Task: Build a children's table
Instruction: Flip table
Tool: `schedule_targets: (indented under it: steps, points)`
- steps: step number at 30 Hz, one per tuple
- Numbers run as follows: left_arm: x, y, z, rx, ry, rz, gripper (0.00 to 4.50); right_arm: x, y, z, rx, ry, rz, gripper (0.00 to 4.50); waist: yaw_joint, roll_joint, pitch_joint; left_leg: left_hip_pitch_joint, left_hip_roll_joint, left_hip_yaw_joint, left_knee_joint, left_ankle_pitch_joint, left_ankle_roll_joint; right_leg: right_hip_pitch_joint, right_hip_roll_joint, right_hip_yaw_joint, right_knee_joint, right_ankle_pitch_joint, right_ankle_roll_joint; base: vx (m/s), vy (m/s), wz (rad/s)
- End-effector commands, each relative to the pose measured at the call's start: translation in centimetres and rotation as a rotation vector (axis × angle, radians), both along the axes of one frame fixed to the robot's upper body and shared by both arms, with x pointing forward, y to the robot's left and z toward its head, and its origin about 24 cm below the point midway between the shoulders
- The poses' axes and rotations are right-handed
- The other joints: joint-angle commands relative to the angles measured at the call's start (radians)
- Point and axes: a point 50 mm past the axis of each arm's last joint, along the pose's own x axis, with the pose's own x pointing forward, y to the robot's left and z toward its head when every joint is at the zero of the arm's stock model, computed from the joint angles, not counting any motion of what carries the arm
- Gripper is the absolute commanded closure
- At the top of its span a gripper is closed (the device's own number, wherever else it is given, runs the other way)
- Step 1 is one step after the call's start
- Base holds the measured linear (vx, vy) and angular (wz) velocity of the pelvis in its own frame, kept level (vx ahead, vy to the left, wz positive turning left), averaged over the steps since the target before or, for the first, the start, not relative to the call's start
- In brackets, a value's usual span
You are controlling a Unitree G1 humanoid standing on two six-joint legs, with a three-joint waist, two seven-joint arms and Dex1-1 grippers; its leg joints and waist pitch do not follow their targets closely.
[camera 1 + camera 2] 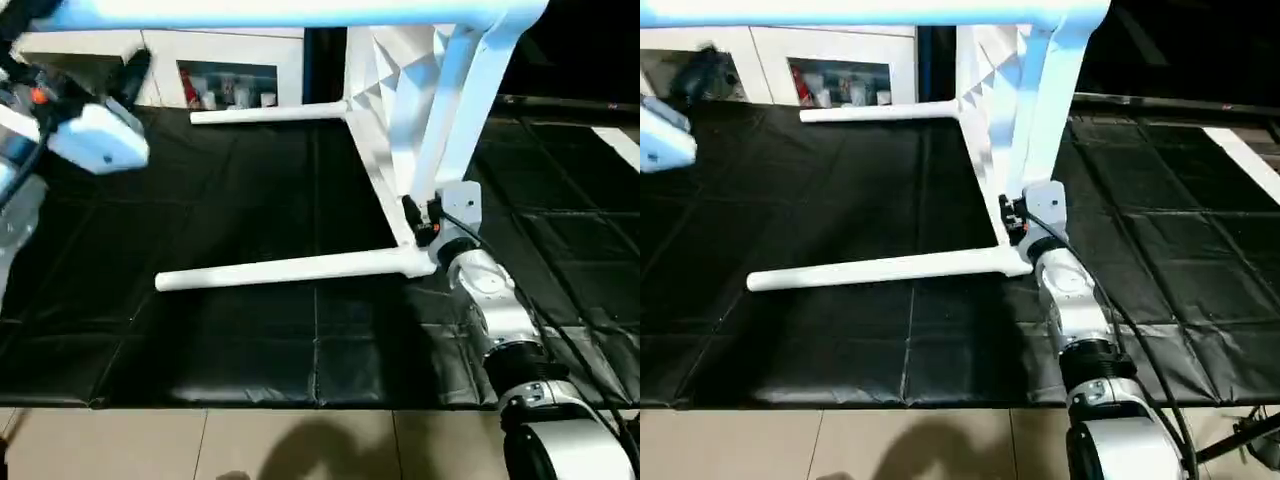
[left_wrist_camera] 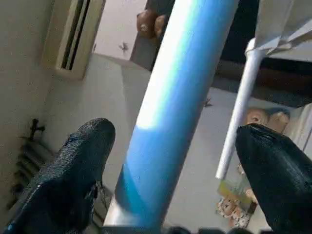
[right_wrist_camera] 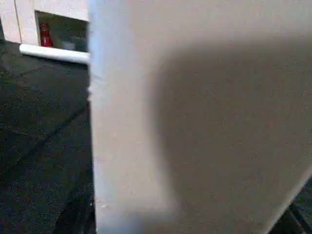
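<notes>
Lying sideways on black padded mats (image 1: 250, 330), children's table (image 1: 300, 266), white cabinet (image 1: 230, 60) behind

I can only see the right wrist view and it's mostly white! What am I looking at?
Observer: That's the table, tipped on its side on the black mat. Your right tool is at its lower corner.
Operator: Where's my other tool?
Observer: The left tool is open, with the top leg between its fingers and a gap on each side.
</notes>
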Motion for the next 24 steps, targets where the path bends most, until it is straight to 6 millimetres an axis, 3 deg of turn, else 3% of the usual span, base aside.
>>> schedule_targets:
  steps: [1, 8, 16, 24]
  points:
    - [0.6, 0.1, 0.1, -0.005, -0.004, 0.009, 0.36, 0.5, 0.2, 3.6, -0.12, -0.171, 0.049, 2.57, 0.004, 0.022, -0.074, 0.008, 0.029, -0.013, -0.063, -0.179, -0.009, 0.061, -0.066, 0.061, -0.055, -0.08, -0.187, 0.0, 0.0, 0.0]
    - [1.1, -0.1, -0.3, -0.009, 0.016, -0.024, 0.92, 0.5, -0.1, 4.3, -0.159, -0.192, 0.044, 2.57, 0.008, 0.022, -0.074, 0.002, 0.03, -0.011, -0.059, -0.124, 0.012, 0.065, -0.07, 0.062, -0.05, -0.063, -0.194, 0.0, 0.0, 0.0]
    - [1.5, 0.3, -0.7, -0.026, 0.04, -0.014, 1.58, 0.7, -0.2, 6.3, -0.247, -0.264, 0.053, 2.57, 0.01, 0.021, -0.072, 0.002, 0.029, -0.009, -0.057, -0.119, 0.016, 0.063, -0.069, 0.062, -0.052, -0.085, -0.186, 0.0, 0.0, 0.0]
    - [1.6, 0.4, -0.7, -0.037, 0.052, -0.019, 2.3, 0.8, -0.4, 6.7, -0.264, -0.277, 0.046, 2.57, 0.019, 0.021, -0.07, 0.004, 0.031, -0.009, -0.059, -0.139, 0.009, 0.059, -0.07, 0.062, -0.057, -0.131, -0.169, 0.0, 0.0, 0.0]
